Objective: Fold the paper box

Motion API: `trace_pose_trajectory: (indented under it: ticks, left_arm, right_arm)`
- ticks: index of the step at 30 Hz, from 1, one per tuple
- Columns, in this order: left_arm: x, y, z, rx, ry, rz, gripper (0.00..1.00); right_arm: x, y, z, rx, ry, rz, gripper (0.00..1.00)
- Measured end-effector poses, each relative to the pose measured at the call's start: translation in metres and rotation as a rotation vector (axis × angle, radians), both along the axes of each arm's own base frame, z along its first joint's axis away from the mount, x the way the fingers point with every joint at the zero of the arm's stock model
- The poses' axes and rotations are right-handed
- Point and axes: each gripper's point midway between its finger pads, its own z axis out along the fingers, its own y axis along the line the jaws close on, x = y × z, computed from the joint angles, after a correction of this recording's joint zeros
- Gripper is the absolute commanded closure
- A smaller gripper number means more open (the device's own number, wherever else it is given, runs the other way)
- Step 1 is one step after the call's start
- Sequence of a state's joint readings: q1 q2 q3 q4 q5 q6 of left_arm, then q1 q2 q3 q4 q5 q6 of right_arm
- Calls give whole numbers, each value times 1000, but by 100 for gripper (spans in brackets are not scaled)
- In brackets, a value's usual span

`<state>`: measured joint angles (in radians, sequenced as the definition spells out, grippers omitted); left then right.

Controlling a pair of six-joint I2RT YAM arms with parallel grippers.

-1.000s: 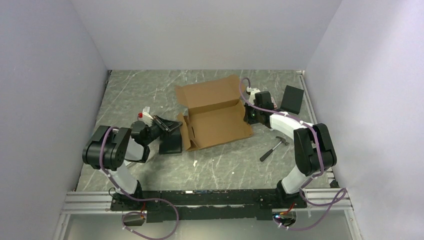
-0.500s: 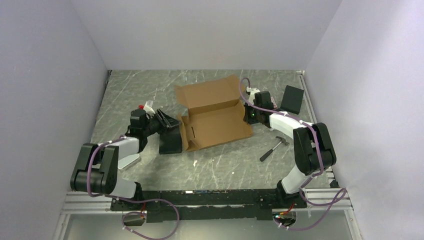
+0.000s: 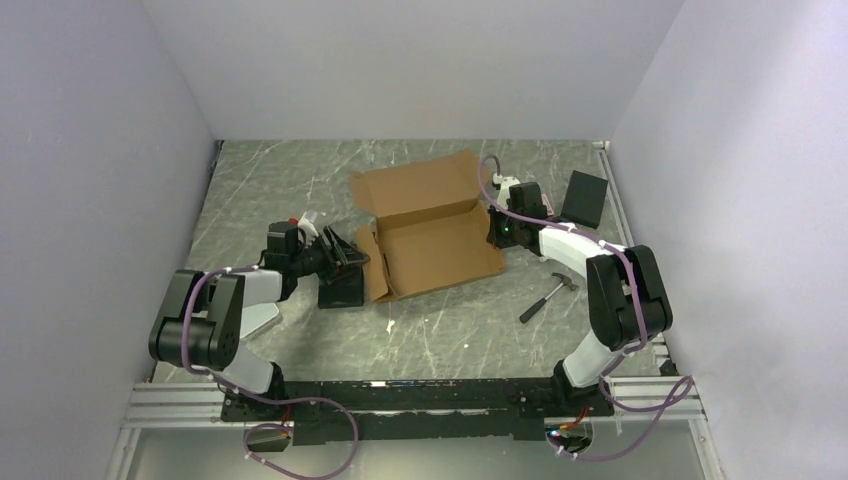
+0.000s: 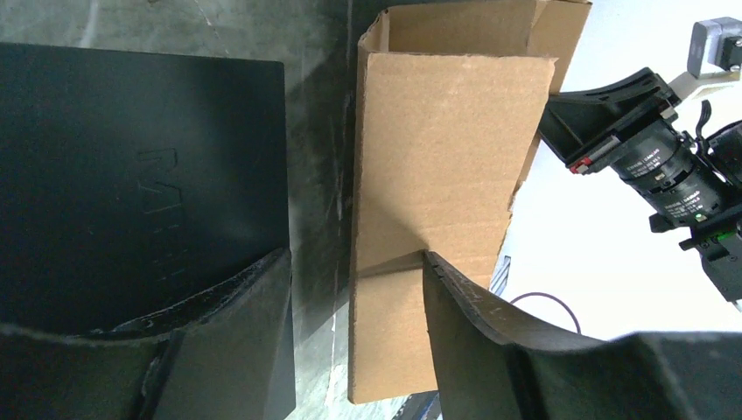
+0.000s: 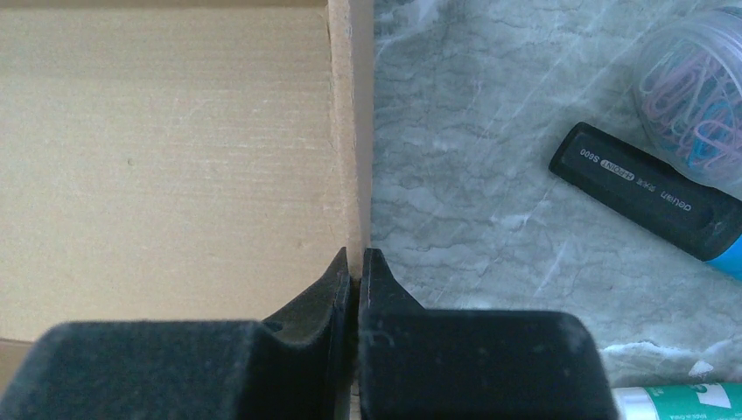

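Grey marbled table [image 3: 300, 180] between pale walls carries the paper box [image 3: 430, 225], a plain brown corrugated cardboard sheet partly folded into a shallow tray. It sits near the middle, with its lid flap raised on the far side. The left claw [image 3: 348, 258] is at the box's left end, above a black rectangular block [image 3: 340, 292] that lies just beside the box. The right claw [image 3: 497, 228] meets the box's right wall. A black-handled hammer [image 3: 547, 297] lies apart from the box, near the right arm.

From the left wrist, the left claw [image 4: 356, 255] is spread apart. An upright flap of the paper box [image 4: 446, 157] stands in front of its fingers. One fingertip touches the flap's face and the other hangs over the black rectangular block [image 4: 140, 175].

From the right wrist, the right claw [image 5: 353, 258] is pinched together on the thin top edge of a wall of the paper box [image 5: 166, 149]. On the table [image 5: 455, 175] beside it lie a black marker pen [image 5: 647, 197] and a clear tub of coloured paper clips [image 5: 700, 114].
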<state>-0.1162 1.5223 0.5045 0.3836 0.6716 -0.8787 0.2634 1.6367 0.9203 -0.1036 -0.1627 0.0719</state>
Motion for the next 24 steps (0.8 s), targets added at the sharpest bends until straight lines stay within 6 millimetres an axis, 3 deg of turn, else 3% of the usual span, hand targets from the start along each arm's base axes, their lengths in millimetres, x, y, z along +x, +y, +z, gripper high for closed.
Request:
trace_pose_trajectory:
  ticks: [14, 24]
  left_arm:
    - [1, -14, 1, -143, -50, -42, 39]
    - [6, -22, 19, -237, -127, -75, 37]
  right_arm:
    - [0, 0, 0, 0, 0, 0, 100]
    - [0, 0, 0, 0, 0, 0, 100]
